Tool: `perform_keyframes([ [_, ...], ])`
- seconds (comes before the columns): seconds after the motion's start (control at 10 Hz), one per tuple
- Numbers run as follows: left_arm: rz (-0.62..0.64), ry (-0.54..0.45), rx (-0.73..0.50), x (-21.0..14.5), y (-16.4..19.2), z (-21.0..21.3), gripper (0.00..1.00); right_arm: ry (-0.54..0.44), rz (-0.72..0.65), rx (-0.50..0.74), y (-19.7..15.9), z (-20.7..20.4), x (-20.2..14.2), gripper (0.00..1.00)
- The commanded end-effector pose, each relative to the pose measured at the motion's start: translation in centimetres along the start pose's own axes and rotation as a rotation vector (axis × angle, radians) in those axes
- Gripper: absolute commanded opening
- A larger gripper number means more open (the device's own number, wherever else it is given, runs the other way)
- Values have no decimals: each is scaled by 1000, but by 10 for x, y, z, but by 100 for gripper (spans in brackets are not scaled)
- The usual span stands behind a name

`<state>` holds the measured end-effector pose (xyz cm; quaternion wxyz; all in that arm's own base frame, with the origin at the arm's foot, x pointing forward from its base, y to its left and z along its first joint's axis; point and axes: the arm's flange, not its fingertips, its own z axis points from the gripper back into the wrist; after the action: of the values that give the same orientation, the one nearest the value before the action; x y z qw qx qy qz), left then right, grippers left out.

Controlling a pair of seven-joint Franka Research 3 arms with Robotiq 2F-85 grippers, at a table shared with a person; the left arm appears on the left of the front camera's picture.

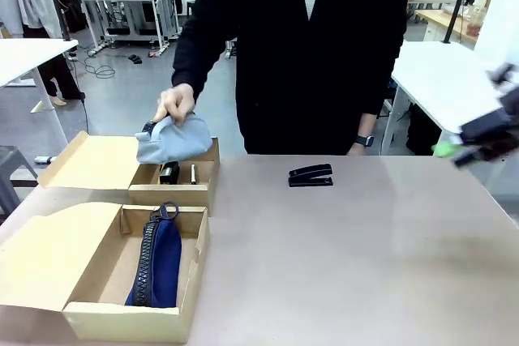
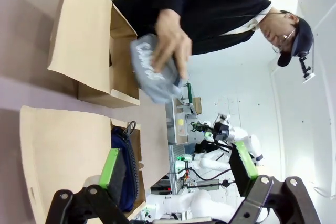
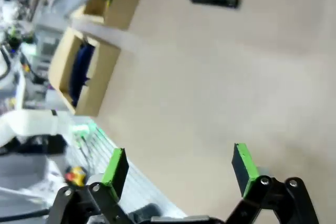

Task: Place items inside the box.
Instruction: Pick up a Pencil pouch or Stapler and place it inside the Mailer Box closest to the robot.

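Black stapler (image 1: 310,175) sits alone on the table (image 1: 365,265), well apart from both boxes, and that looks like your pick. The dark blue pouch (image 1: 158,263) already lies in the near, longer box (image 1: 130,322). The person's hand (image 1: 175,103) holds the grey pouch (image 1: 172,140) over the far box (image 1: 174,194). Your right gripper (image 3: 178,163) hangs off to the side, jaws spread wide, empty. The left gripper (image 2: 178,169) is spread and empty too. Set the right jaws across the stapler's narrow sides, and steer clear of that hand.
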<state>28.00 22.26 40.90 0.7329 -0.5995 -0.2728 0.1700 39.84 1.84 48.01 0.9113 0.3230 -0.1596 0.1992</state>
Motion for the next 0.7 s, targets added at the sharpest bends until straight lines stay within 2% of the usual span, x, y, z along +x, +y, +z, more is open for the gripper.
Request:
perform_keyframes([
  [0.0,-18,-2,-16,-3,0,-1,100,-13,295,-4,-8,-55,75,100],
  [0.1,-18,-2,-16,-3,0,-1,100,43,348,45,6,-79,90,100],
  [0.2,-18,-2,-16,-3,0,-1,100,136,373,83,17,-90,90,100],
  [0.3,-18,-2,-16,-3,0,-1,100,326,291,77,19,-70,68,100],
  [0.4,-18,-2,-16,-3,0,-1,100,108,345,17,33,-102,91,100],
  [0.5,-18,-2,-16,-3,0,-1,100,108,345,17,33,-102,91,100],
  [0.6,-18,-2,-16,-3,0,-1,100,196,343,61,24,-105,86,100],
])
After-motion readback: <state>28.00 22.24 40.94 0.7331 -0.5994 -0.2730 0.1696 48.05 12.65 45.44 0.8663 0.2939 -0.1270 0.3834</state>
